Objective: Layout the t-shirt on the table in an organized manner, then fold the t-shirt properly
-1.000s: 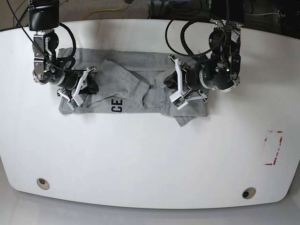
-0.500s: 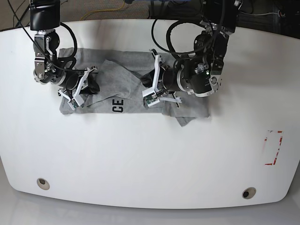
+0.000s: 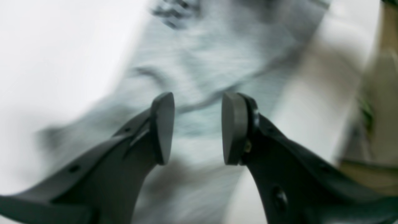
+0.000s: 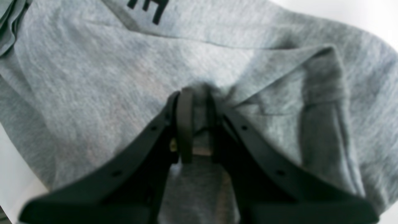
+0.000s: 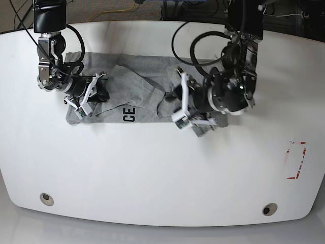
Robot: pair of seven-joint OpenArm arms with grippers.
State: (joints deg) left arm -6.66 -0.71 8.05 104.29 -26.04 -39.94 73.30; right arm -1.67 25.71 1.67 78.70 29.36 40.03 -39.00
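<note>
Light heather-grey cotton t-shirt (image 5: 137, 96) lies crumpled across far side of the white smooth table (image 5: 152, 173). Right gripper (image 4: 199, 124) pinches a fold of its cloth. Left gripper (image 3: 197, 127) hangs above the shirt, jaws spread, nothing between them.

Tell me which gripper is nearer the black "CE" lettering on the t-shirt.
Right. The right gripper is shut on the t-shirt just to the lettering's left in the base view; the left gripper, jaws apart, hovers farther off on its other side.
</note>
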